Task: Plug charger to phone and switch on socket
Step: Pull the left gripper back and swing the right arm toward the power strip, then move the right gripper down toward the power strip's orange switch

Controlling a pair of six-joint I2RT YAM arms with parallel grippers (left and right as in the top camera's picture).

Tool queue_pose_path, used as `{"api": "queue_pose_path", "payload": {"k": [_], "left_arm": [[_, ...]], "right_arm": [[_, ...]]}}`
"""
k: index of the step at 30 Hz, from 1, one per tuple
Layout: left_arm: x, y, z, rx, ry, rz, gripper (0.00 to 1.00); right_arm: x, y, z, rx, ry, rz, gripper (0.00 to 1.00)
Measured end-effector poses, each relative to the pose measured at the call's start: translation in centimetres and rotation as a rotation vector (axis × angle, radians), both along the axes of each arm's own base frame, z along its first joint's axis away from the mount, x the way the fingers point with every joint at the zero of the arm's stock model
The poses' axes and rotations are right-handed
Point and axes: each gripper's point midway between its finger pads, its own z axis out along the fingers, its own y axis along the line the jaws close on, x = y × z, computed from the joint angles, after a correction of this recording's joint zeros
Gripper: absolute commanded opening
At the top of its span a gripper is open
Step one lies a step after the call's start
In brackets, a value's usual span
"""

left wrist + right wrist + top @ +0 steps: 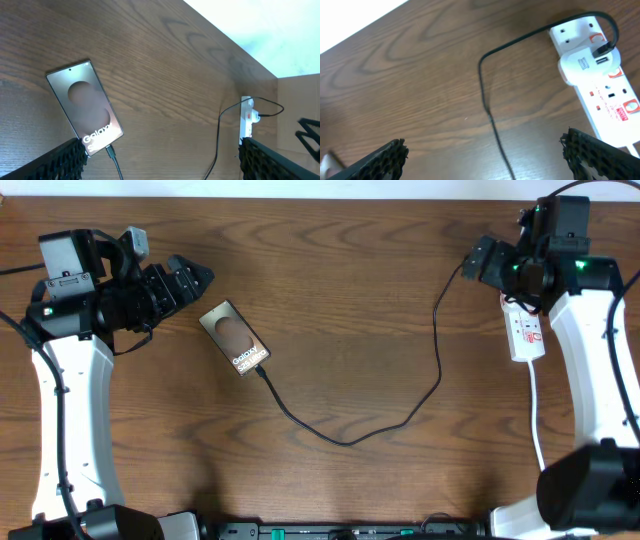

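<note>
The phone lies flat on the wooden table, left of centre, and shows in the left wrist view. The charger cable runs from the phone's lower end in a loop across the table to the socket; its tip sits in the phone's port. The white socket strip with red marks shows in the right wrist view, the cable's plug in its end. My left gripper is open, just left of the phone. My right gripper is open, above the table left of the socket.
The socket's white cord runs down along the right arm toward the table's front edge. The table's far edge and a pale wall show in the left wrist view.
</note>
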Motion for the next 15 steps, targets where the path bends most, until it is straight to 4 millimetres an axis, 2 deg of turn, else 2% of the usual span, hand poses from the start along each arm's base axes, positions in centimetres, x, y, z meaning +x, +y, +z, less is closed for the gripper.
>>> {"api": "queue_pose_path", "payload": {"k": [10, 15], "left_arm": [[0.1, 0.0, -0.3, 0.002, 0.006, -0.005, 0.92], [0.1, 0.0, -0.3, 0.003, 0.006, -0.005, 0.92]], "right_arm": [[3.3, -1.0, -6.0, 0.000, 0.049, 0.061, 0.99], [4.3, -2.5, -8.3, 0.002, 0.067, 0.062, 0.99]]}}
